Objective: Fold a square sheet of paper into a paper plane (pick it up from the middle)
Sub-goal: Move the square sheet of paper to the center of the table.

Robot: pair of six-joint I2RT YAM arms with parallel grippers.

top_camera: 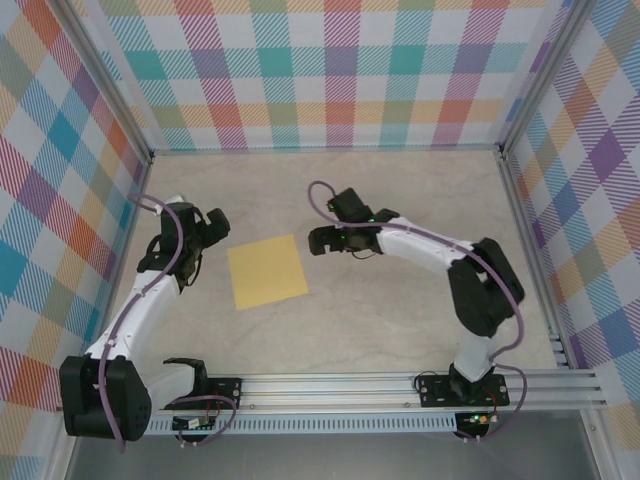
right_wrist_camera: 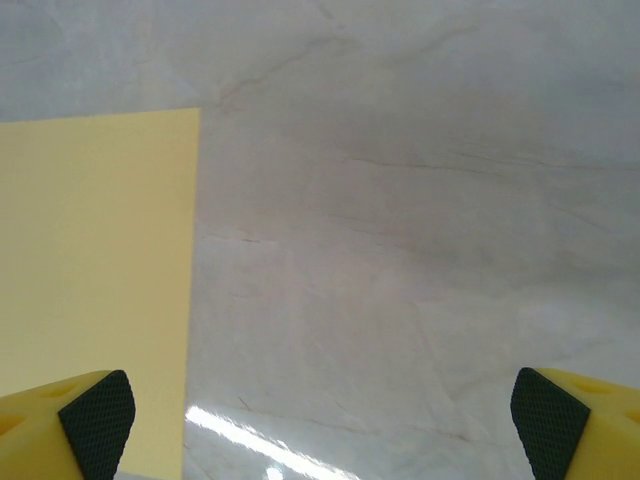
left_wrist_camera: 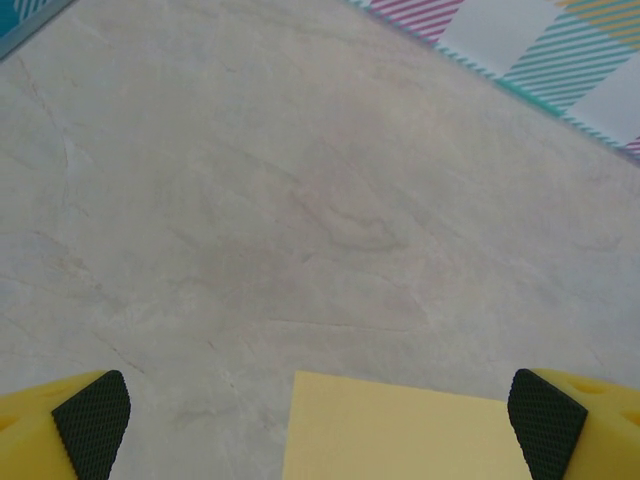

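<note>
In the top view, the square sheet of paper (top_camera: 267,272) is seen lying flat and unfolded on the surface (top_camera: 400,330), a little to the left of the middle and well apart from every edge. The left tool (top_camera: 216,226) is held near the sheet's far-left corner and the right tool (top_camera: 316,239) near its far-right corner. Neither appears to touch it.

In the left wrist view, the left tool (left_wrist_camera: 320,425) is seen released, its fingers (left_wrist_camera: 92,420) spread wide with nothing gripped. One corner of the square sheet of paper (left_wrist_camera: 400,440) is seen low in the frame between them, flat on the bare surface (left_wrist_camera: 300,200).

In the right wrist view, the right tool (right_wrist_camera: 320,420) is likewise released, jaws wide and nothing grasped. The square sheet of paper (right_wrist_camera: 95,260) lies at the left, and one dark pad (right_wrist_camera: 97,415) overlaps its edge in the frame. They do not touch.
</note>
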